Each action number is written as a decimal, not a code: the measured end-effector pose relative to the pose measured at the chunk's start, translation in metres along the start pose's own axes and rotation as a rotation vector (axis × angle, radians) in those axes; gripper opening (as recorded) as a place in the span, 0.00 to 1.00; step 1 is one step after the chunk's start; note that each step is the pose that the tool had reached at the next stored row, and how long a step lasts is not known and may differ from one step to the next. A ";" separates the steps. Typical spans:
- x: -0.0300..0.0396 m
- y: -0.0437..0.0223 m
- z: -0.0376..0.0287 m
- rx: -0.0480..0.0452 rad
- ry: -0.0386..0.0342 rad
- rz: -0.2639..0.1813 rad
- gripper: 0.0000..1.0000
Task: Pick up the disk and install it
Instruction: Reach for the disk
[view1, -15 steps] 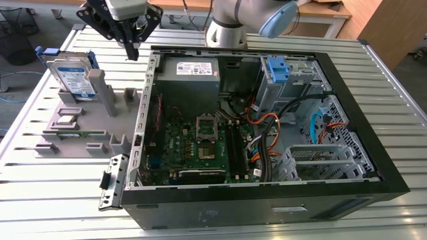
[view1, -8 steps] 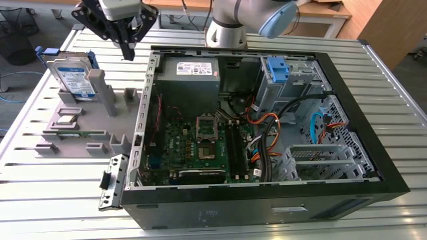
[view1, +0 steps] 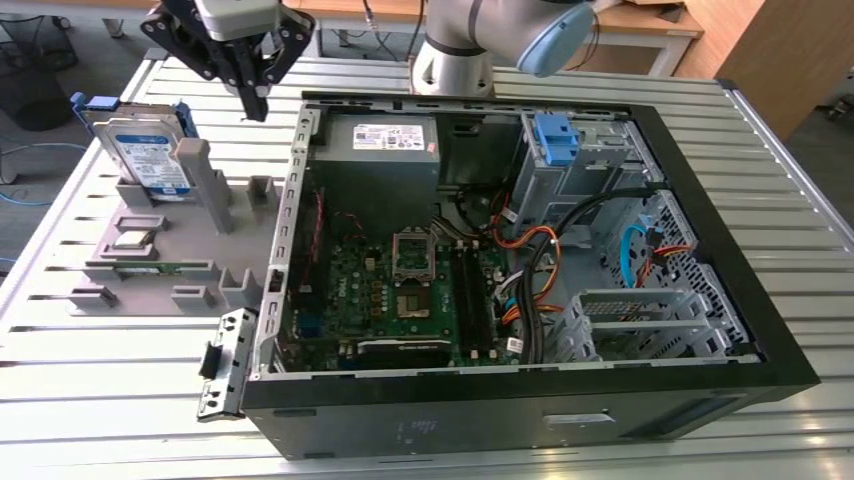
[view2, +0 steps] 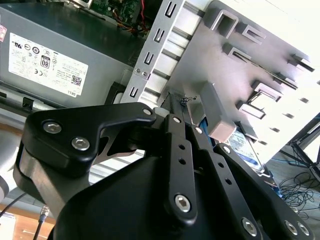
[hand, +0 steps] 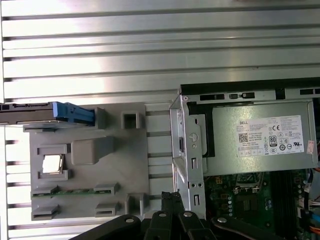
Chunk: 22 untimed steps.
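I have the gripper (view1: 254, 103) hanging over the far side of the table (view1: 787, 170). It is above the gap between the grey fixture (view1: 154, 290) and the side wall of the open computer case (view1: 534, 405). The fingers are closed together to a narrow point and hold nothing.

The disk (view1: 144, 155) is not picked up yet. It stands on its edge in a slot at the far corner of the fixture, on the exterior view's left, and leans back a little.

For the pick, what matters is where the disk lies from the gripper. It is to the exterior view's left and lower, near the fingers but clearly apart from them. Its thin top edge runs along the table's slats, so I judge its long axis lies the same way, and its labelled face looks toward the near edge of the table.

The exterior view gives me this face, the white-and-blue label and the lean. The first wrist view looks down and gives what the other cannot: the disk (hand: 25, 114) as a thin dark strip with the blue rail (hand: 72, 112) at its end. This strip lies off to one side of the closed fingertips, not under them. In the second wrist view a piece of the label (view2: 248, 149) appears past the fingers.
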<state>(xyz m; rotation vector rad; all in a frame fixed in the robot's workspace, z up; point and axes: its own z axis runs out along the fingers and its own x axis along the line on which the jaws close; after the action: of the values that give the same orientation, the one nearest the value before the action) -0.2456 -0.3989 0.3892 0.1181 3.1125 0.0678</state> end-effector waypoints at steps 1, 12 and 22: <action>0.0003 0.0000 0.0000 0.0000 0.0001 0.000 0.11; 0.0036 -0.0003 -0.0001 0.0000 0.0000 0.000 0.11; 0.0055 -0.0004 -0.0001 0.0000 0.0000 0.000 0.11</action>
<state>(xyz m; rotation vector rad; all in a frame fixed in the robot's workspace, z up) -0.2511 -0.3989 0.3891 0.1180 3.1125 0.0678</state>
